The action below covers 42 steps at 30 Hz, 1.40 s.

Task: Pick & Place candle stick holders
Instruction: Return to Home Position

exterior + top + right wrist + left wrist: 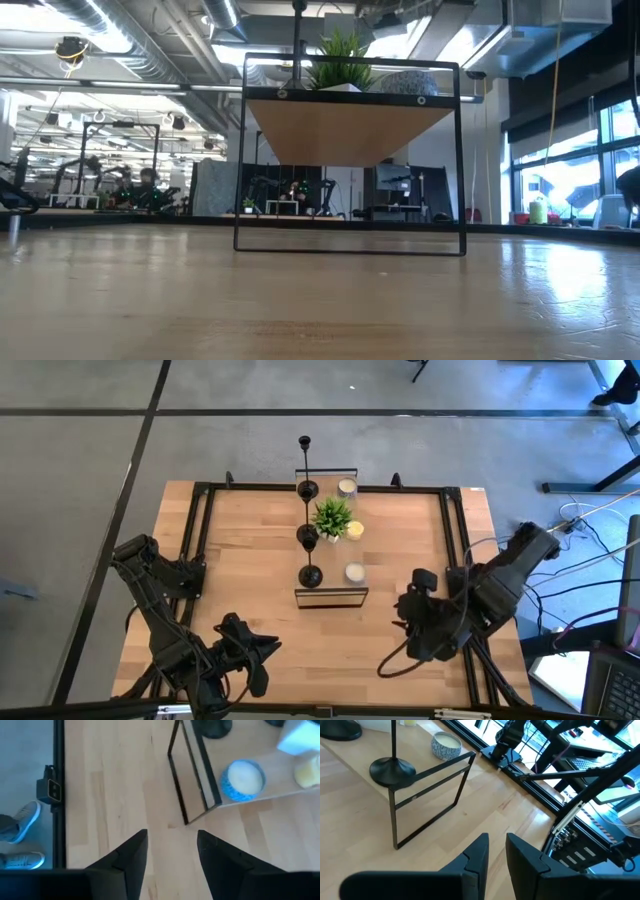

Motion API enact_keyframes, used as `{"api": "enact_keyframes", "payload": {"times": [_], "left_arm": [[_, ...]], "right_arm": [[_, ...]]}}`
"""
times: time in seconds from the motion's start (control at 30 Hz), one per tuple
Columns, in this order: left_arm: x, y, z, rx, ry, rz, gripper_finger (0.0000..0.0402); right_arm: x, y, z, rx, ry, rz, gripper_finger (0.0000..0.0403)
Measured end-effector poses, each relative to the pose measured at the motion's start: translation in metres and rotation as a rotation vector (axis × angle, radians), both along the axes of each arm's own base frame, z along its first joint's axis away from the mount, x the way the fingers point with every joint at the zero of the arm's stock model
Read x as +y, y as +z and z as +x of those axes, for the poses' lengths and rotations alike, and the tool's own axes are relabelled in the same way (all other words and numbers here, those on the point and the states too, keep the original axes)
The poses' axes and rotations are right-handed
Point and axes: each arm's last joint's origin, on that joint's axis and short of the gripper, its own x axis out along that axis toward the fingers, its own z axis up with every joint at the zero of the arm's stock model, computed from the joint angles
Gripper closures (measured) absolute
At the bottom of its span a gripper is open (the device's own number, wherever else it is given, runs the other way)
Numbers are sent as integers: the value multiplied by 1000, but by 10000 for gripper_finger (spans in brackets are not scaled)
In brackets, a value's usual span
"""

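Standing holders (310, 574) well apart from pincers (258, 657) (411, 611)

Shelf (350, 130) on table (300, 300), plant (340, 62) atop, candle stick holder (297, 35), perhaps a candle (408, 83)

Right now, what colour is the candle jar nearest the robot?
The candle jar is blue, white wax inside; best in right wrist view.

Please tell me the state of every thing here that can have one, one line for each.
candle stick holders: all three upright in a row on the shelf
shelf: standing on the table, loaded
blue candle: on the shelf, no flame visible
plant: upright on the shelf
left gripper: fingers slightly apart, empty
right gripper: open, empty
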Motion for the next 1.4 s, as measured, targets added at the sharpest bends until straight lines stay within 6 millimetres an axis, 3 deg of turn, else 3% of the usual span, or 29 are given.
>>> {"api": "enact_keyframes", "payload": {"times": [0.4, 0.57, 0.77, 1.03, 1.13, 1.4], "left_arm": [[5, -1, 6, 19, 12, -6, 341], [9, -1, 11, 49, 9, -18, 341], [10, -1, 12, 38, 21, -10, 341], [24, -2, 10, -45, 157, 51, 344], [31, -4, 6, -18, 192, 73, 356], [44, -5, -11, -2, 265, 122, 398]], "right_arm": [[29, -71, 15, 51, 55, 230, 346], [30, -77, 8, 15, 22, 248, 395], [28, -70, -2, -93, -27, 275, 400], [31, -81, -1, -149, -28, 306, 401], [28, -78, -2, -196, 1, 330, 402], [15, -97, -4, -282, 16, 407, 402]]}}
